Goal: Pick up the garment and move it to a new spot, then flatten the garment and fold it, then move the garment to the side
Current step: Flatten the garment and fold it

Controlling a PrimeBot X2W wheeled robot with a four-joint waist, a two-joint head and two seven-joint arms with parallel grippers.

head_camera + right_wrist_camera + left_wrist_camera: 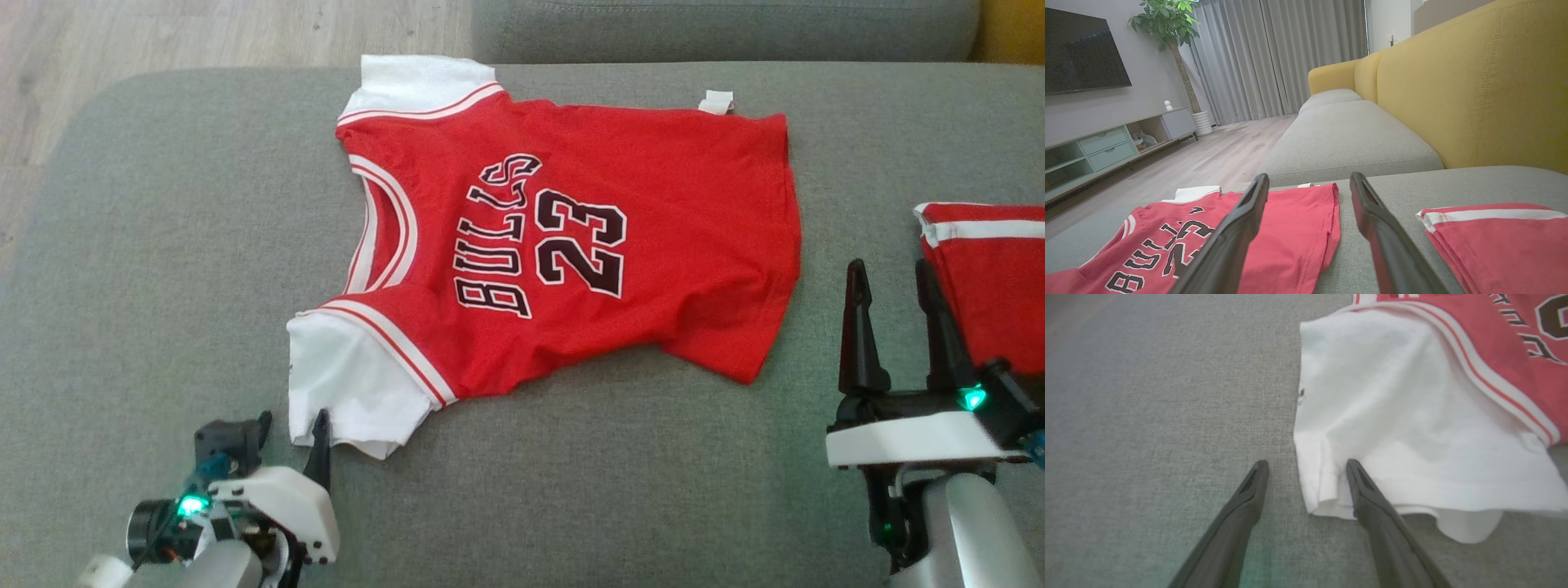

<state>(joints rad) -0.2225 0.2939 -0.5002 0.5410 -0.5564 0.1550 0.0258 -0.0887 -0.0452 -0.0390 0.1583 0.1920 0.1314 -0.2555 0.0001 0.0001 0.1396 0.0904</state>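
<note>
Red jersey (pixel 669 245) lies crosswise, neck left, seemingly flat.

You have a grey sofa cushion (pixel 163 245) carrying the red jersey (pixel 653 229), spread flat, with a folded red garment (pixel 996 286) at its right edge.

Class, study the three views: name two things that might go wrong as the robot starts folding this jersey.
1. The open left gripper straddles only the white sleeve corner; closing there may catch just its edge, which could slip.
2. The open right gripper stands beside a folded red garment; a swing towards the jersey might snag it.
</note>
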